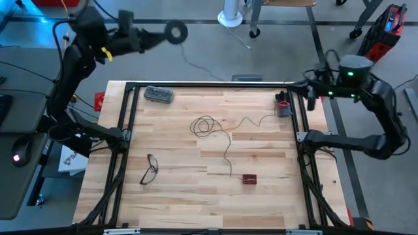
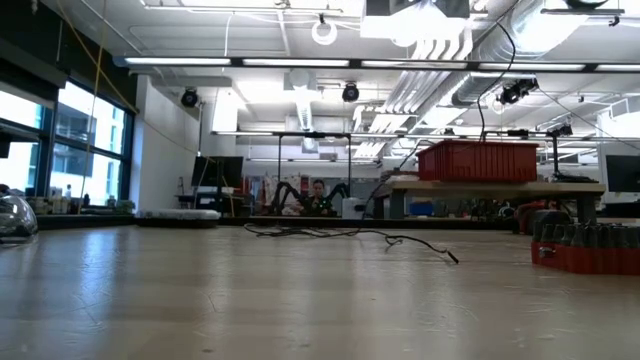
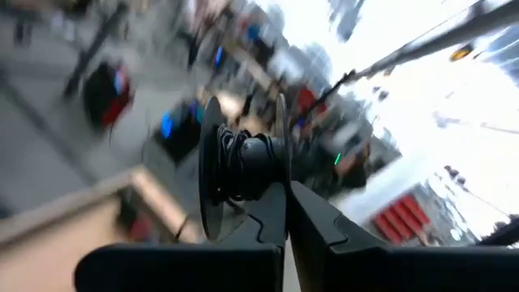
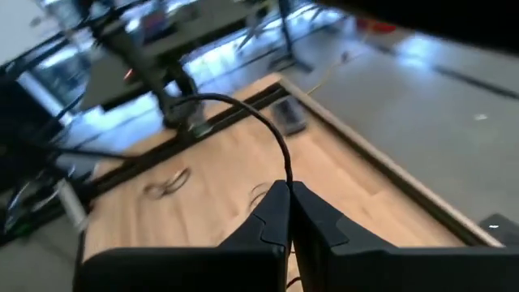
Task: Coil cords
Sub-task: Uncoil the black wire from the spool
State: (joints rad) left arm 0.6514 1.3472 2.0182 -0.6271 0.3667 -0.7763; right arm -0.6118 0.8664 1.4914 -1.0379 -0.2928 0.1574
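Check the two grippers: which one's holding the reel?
The left gripper: it is shut on the round black reel, raised beyond the table's far edge. The right gripper pinches only the thin wire, no reel.

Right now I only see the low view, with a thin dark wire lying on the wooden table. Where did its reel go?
Observer: The small round black reel is off the wooden table, out over the floor beyond its edge, pinched in the left claw.
Operator: Is any wire on it?
Observer: Yes. The left wrist view shows the thin dark wire wound round its middle.
Operator: What about the other claw?
Observer: The right claw is shut on that wire too, over by the table's right side.
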